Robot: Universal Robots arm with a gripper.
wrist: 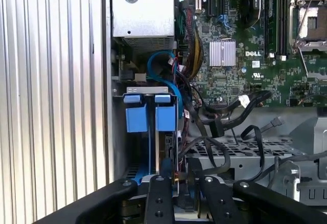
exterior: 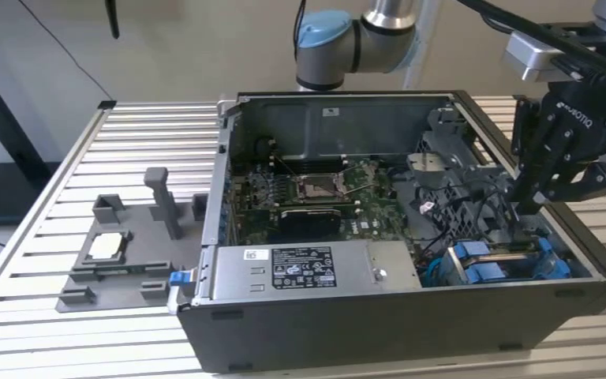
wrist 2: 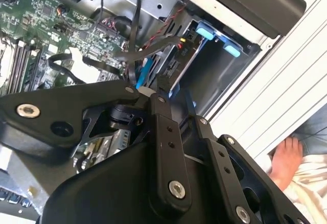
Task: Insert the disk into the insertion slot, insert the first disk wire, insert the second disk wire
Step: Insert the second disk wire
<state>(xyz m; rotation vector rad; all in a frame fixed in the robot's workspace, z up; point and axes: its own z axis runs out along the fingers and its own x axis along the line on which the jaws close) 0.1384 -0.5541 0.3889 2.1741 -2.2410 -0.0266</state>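
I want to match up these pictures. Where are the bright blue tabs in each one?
Exterior view: blue tabs in the case corner at the exterior view's right.
First wrist view: blue tabs side by side, next to the slatted table.
Second wrist view: blue tabs by the case wall.
Shared landmark: green motherboard.

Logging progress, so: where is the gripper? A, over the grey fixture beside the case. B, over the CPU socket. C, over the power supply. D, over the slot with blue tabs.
D: in the exterior view the gripper hangs over the slot with the blue tabs, at the case's corner.
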